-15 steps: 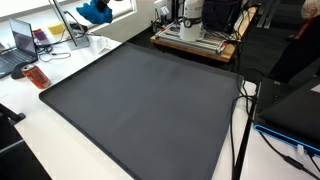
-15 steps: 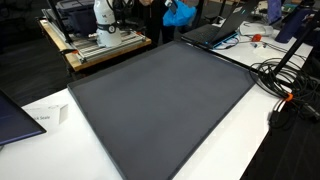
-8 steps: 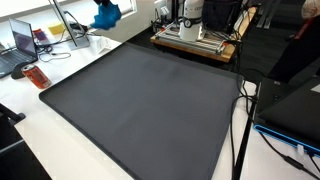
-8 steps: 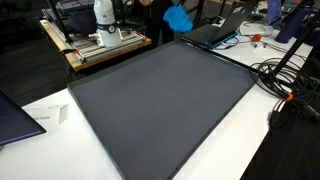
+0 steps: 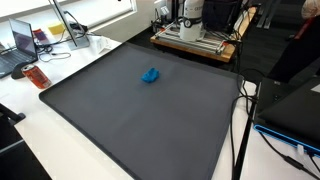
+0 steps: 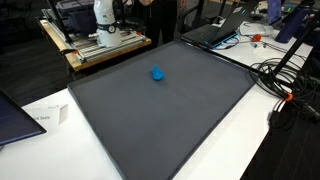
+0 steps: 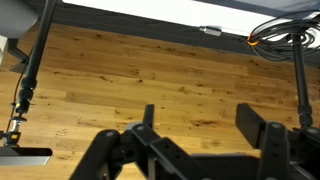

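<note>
Blue object [image 5: 150,75] lies free on the dark mat [image 5: 130,125], toward twelve o'clock from its middle; the gripper [image 7: 197,112] shows jaws wide and empty; the setting-down looks done.

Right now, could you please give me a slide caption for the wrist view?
Open, empty fingers against wood planks, cables at upper right.

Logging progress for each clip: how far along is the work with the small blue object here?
Done, it seems: the small blue object lies loose on the dark mat. In hand: nothing; the wrist view shows the gripper with jaws apart and empty, facing wooden boards. Left: probably little, since the gripper is out of both exterior views.
</note>
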Controlling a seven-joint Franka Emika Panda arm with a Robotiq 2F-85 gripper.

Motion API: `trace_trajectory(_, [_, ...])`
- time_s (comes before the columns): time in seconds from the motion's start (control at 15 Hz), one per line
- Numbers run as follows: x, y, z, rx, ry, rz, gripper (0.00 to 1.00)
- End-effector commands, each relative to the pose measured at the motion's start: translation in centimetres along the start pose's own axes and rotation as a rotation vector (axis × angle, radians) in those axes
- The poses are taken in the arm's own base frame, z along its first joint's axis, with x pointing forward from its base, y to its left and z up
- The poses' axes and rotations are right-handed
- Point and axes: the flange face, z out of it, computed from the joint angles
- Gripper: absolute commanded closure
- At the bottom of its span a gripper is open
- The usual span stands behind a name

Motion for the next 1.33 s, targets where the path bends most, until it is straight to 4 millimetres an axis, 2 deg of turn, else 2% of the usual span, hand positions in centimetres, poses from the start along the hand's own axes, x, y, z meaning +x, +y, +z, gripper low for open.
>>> trace_trajectory(0.0, [-1.7,-0.7,2.1,-0.011,-0.072,-0.007,0.0])
trace_trajectory(0.47, [-7.1,-0.7,6.0,-0.061,-0.234,-0.034,0.0])
trace_trajectory(0.73, [-10.7,-0.5,7.5,0.011,-0.407,0.043,0.0])
trace_trajectory(0.93, [-10.3,0.2,9.1,0.014,-0.534,0.092,0.0])
trace_trajectory(1.0, [-9.4,0.1,8.8,0.024,-0.519,0.1,0.0])
trace_trajectory(1.07, [-10.7,0.0,8.3,0.035,-0.497,0.078,0.0])
trace_trajectory(1.27, [-9.7,0.1,8.5,0.03,-0.502,0.097,0.0])
